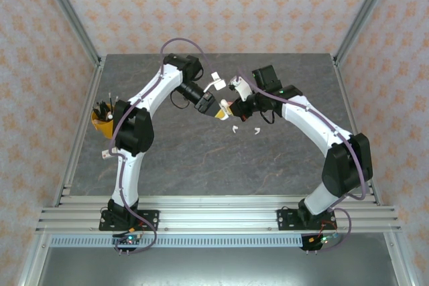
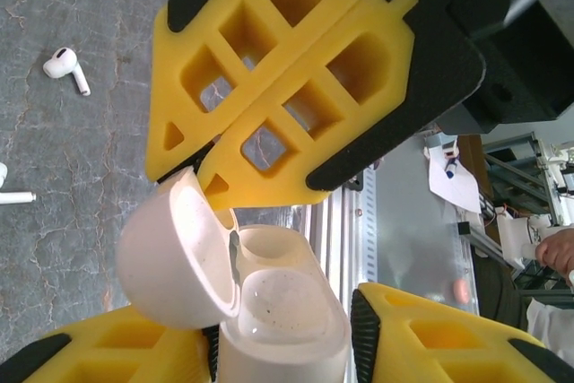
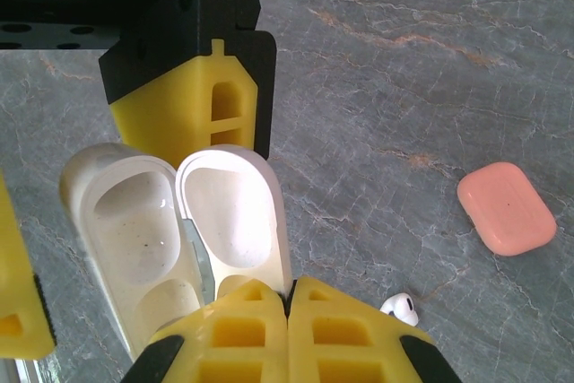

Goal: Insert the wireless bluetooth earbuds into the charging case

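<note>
table: grey marbled stone-look table top (image 1: 201, 165); both arms reached to its middle, wrists nearly meeting.
left gripper: left gripper (image 2: 269, 320) had jaws drawn narrow, its yellow pads (image 2: 134, 347) against either side of the case body; judged to be holding it clear of the table.
right gripper: right gripper (image 3: 289, 298) had jaws fully together with nothing between them; its closed fingers (image 3: 251, 329) sat at the rim of the open lid (image 3: 233, 213), apparently propping it.
case: white glossy pebble-shaped charging case (image 3: 126, 221), hinged open, open face turned towards the right gripper; both wells looked empty.
second case: salmon-pink rounded plastic case (image 3: 507, 208), shut, flat on the table, well apart from the white one.
earbuds: two white stemmed plastic earbuds (image 1: 234, 128), the second (image 1: 256, 130), lay on the table near each other but not touching. none was in the case. pink earbuds not made out.
key relation: the earbuds lay below both claws, on the side towards the arm bases. the right gripper was the free one, and one bud (image 3: 399, 307) showed just beside its fingers, so the right arm was judged nearer and better placed.
heading: in the left wrist view one bud (image 2: 65, 65) lay on its side, head up-left, stem trailing down-right, long axis oblique to the case. judged it would need turning stem-first to enter a well.
</note>
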Motion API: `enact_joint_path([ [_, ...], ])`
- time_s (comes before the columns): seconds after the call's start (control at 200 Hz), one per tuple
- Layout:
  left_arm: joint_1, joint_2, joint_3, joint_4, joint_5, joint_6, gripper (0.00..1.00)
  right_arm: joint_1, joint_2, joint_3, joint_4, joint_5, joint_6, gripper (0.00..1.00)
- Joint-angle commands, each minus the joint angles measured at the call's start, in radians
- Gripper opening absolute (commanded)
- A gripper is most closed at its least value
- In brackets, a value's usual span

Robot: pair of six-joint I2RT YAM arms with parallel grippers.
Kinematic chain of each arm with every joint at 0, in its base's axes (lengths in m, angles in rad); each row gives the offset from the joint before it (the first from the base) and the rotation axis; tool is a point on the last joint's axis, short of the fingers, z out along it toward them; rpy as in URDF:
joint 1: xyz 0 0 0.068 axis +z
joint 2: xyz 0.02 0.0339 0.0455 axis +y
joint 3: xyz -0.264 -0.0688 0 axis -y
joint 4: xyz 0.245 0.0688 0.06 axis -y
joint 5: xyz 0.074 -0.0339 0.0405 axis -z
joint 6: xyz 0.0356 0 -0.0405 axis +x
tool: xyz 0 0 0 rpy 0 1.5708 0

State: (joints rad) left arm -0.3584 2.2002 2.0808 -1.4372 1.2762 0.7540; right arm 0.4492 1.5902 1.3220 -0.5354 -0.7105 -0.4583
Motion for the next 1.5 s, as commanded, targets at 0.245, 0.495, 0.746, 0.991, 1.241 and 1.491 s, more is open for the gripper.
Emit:
enact_joint_path([
  [0.245,-0.004,0.027,0.036,-0.058,0.032,0.033,0.27,0.006,-0.028,0.006,-0.008,0.014,-0.019,0.0],
  [0.495,-0.001,0.029,0.036,-0.053,0.041,0.031,0.14,0.006,-0.047,-0.001,0.018,0.044,0.004,0.0],
  [0.746,0.004,0.024,0.042,-0.049,0.057,0.025,0.38,0.006,-0.054,0.011,0.009,0.014,0.005,0.0],
  [0.991,0.024,0.01,0.05,-0.048,0.086,0.03,0.47,0.007,-0.055,0.009,-0.01,0.004,-0.001,0.0],
  [1.241,0.024,0.021,0.069,-0.076,0.102,0.055,0.47,0.007,-0.053,0.012,-0.02,-0.007,-0.001,0.0],
  [1.491,0.024,0.057,0.121,-0.176,0.12,0.139,0.46,0.006,-0.049,0.026,-0.035,-0.014,-0.006,0.0],
])
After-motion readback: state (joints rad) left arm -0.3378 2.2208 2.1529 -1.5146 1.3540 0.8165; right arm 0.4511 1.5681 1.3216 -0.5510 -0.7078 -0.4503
